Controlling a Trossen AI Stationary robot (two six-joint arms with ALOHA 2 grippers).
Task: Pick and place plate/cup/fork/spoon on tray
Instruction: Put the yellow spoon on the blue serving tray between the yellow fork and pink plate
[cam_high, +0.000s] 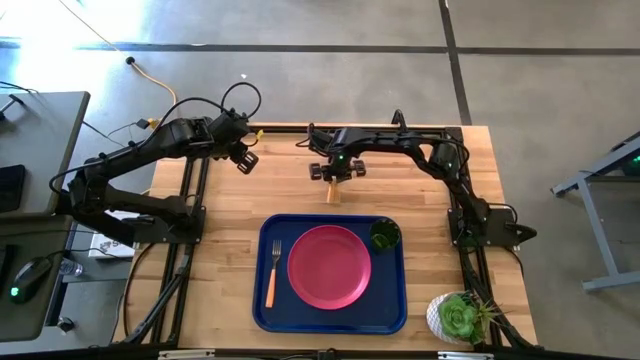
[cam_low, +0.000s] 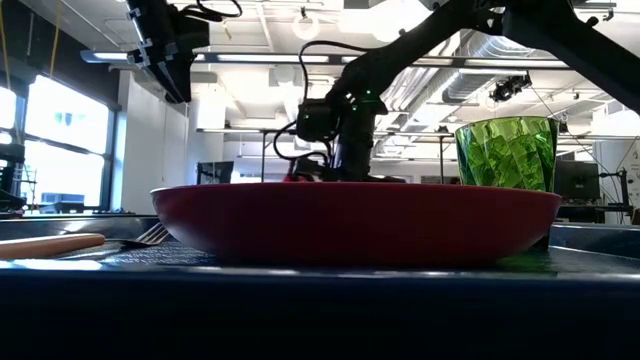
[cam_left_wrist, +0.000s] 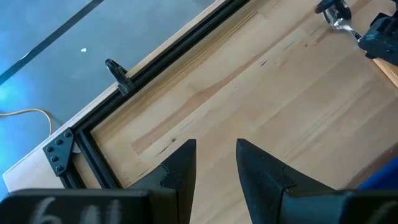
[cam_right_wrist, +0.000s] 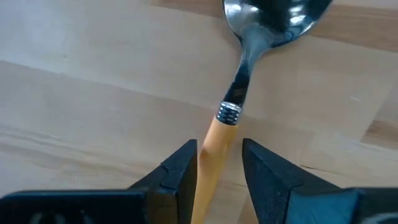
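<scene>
Spoon (cam_right_wrist: 239, 93) lies on the wooden surface (cam_high: 420, 160) behind the tray (cam_high: 268, 312), its orange handle between the right hand's (cam_right_wrist: 219, 162) parted fingers, which straddle it but seemingly have not yet closed. Left hand (cam_left_wrist: 216, 163) hovers empty, slightly open, far-left. Plate (cam_high: 329, 266), cup (cam_high: 384, 235) and fork (cam_high: 273, 273) already sit on the tray; only the spoon remains.

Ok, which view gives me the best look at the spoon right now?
The right wrist view: the spoon fills it, bowl and orange handle sharp, the handle running between the right end effector fingers. The high view shows only a bit of handle under that end effector. The left wrist view catches the bowl far off. The low view hides it.
</scene>
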